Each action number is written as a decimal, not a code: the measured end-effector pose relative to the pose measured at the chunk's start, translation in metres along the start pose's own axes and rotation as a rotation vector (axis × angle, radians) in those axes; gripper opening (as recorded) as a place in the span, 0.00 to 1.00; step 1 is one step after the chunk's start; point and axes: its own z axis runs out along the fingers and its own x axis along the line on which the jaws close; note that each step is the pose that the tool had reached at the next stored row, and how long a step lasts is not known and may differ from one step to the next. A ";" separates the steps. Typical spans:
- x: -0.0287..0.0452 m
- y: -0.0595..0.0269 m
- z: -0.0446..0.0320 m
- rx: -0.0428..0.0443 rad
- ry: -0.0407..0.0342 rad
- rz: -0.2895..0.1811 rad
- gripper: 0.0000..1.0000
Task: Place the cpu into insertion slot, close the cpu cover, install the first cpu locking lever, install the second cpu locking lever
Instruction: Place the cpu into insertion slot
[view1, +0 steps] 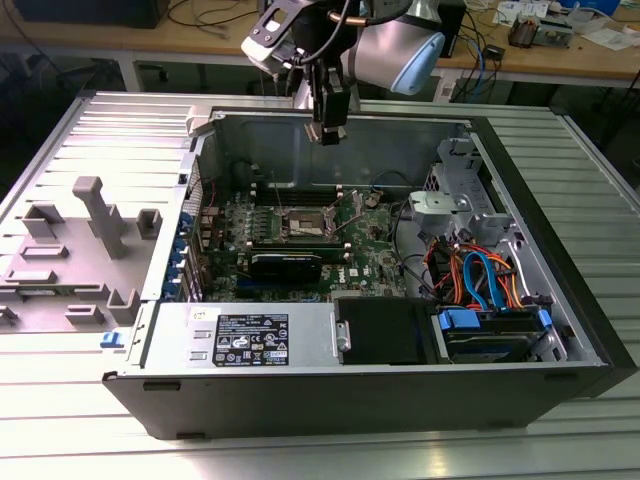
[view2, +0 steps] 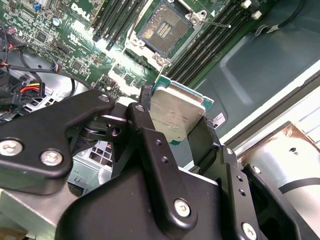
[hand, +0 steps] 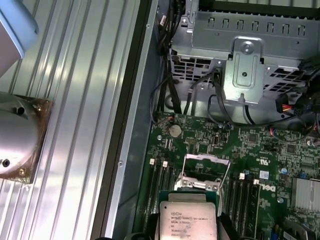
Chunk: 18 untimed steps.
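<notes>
Where end effector (view2: 176, 119) clamps, cpu (view2: 178, 115) sits.

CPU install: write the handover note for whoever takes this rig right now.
Gripper: shut on the cpu, gripped by its edges and held above the open computer case, clear of the motherboard.
Insertion slot: empty, contacts exposed.
Cpu cover: swung up, open.
Done: cpu is in the gripper.
Left: cpu not yet seated, cover not closed, locking levers not fastened.
</notes>
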 end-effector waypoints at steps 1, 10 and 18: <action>0.0000 0.0000 0.0000 0.0000 0.0000 0.000 0.54; 0.0000 0.0000 0.0000 -0.0001 -0.0003 0.003 0.54; 0.0000 -0.0001 0.0007 -0.0017 -0.0064 0.074 0.54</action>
